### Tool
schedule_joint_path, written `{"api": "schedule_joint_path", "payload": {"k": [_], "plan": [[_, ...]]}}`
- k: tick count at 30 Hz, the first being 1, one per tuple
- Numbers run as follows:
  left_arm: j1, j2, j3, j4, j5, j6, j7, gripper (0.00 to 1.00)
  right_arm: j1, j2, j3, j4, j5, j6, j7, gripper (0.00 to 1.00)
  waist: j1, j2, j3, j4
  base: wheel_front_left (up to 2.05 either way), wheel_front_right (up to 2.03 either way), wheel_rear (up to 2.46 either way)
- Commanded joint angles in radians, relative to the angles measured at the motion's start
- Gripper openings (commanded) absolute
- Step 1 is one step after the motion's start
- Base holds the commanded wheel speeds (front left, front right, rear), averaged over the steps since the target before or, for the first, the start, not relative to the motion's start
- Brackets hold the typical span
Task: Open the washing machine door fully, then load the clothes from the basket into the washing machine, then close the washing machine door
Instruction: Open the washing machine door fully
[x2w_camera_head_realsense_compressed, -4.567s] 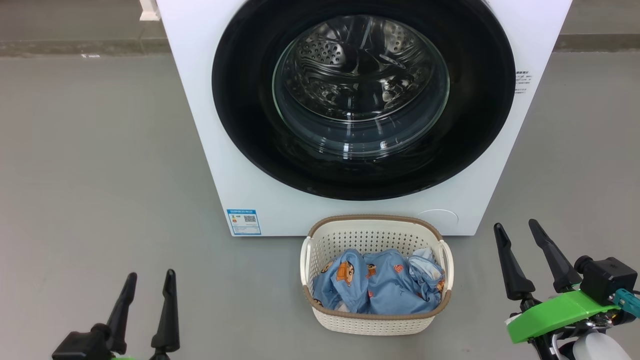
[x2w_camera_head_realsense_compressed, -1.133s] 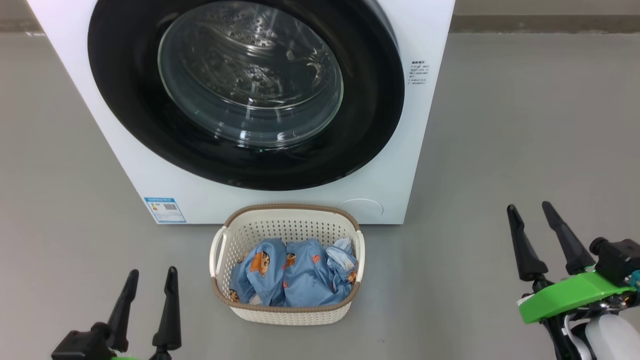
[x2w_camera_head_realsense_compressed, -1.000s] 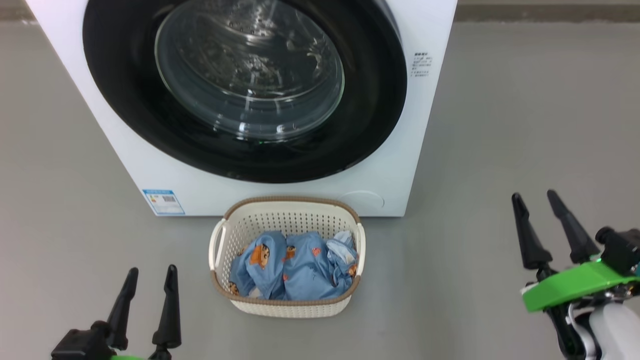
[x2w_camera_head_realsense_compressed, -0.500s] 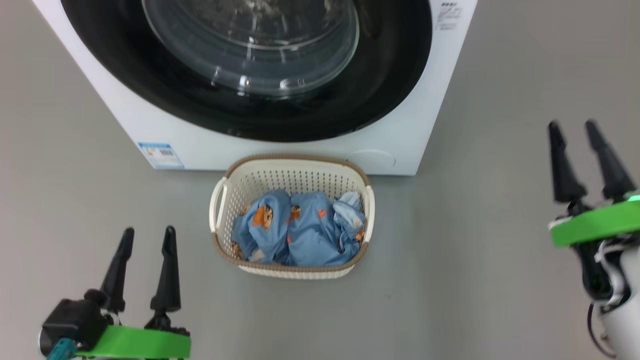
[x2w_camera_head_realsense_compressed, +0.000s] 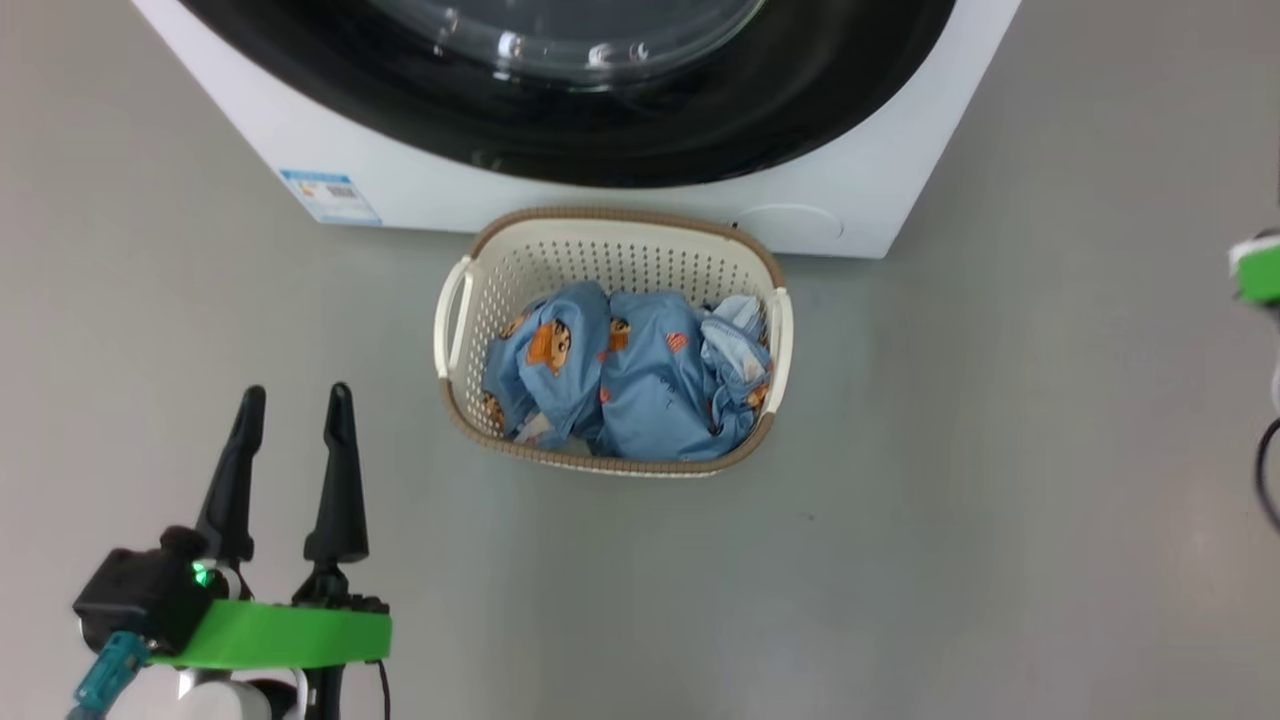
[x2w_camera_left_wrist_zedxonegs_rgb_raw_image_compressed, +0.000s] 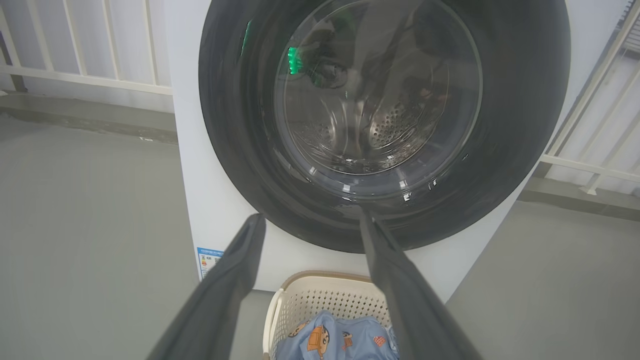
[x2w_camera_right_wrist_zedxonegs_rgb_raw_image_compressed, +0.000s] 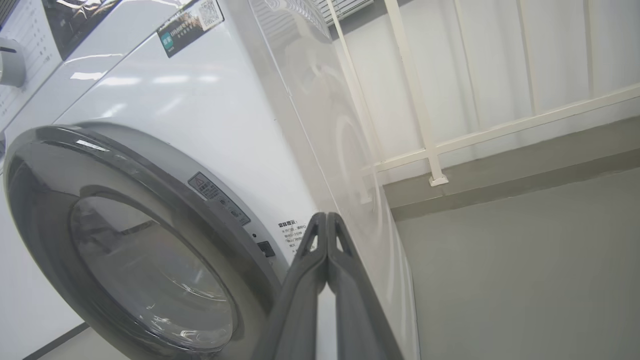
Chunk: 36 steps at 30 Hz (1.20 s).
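Observation:
The white washing machine stands at the top of the head view, its round black door shut against the front. Directly before it sits the cream basket holding the light blue clothes. My left gripper stands open at the lower left, well left of the basket, with nothing between its fingers. The left wrist view faces the door, with the basket and clothes below. In the right wrist view my right gripper is shut on nothing, pointing at the machine's right front corner beside the door.
Grey floor spreads around the basket and machine. A white railing runs along a low kerb behind the machine, to its right, and another stretch of railing runs to its left.
The head camera has tilted down, so the machine and basket sit higher in view. My right gripper has risen out of the head view's right edge and gone from open to shut.

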Motion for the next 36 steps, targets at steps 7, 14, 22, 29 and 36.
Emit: {"api": "schedule_joint_path", "payload": {"k": [7, 14, 22, 29, 36], "plan": [[-0.051, 0.003, 0.036, -0.038, -0.002, 0.000, -0.006, 1.00, -0.160, -0.100, 0.114, -0.018, 0.251, 0.006, 0.122, 0.00, -0.0002, -0.0001, 0.082, 0.034, 0.00, 0.00, 0.00], [-0.076, -0.004, 0.035, -0.041, -0.005, 0.000, -0.006, 1.00, -0.282, -0.125, 0.176, -0.028, 0.503, 0.006, 0.287, 0.00, -0.0002, -0.0001, 0.127, 0.046, 0.00, 0.00, 0.00], [-0.102, -0.015, 0.024, -0.048, -0.012, 0.000, -0.006, 1.00, -0.430, -0.103, 0.176, 0.037, 0.699, 0.006, 0.489, 0.00, -0.0002, -0.0001, 0.182, 0.070, 0.00, 0.00, 0.00], [-0.118, -0.022, 0.019, -0.048, -0.019, 0.000, -0.006, 1.00, -0.538, -0.084, 0.181, 0.086, 0.753, 0.006, 0.610, 0.00, -0.0002, -0.0001, 0.212, 0.096, 0.00, 0.00, 0.00], [-0.122, -0.025, 0.017, -0.050, -0.028, 0.000, -0.006, 1.00, -0.612, -0.073, 0.183, 0.139, 0.758, 0.006, 0.662, 0.00, -0.0002, -0.0001, 0.228, 0.116, 0.00, 0.00, 0.00]]}}
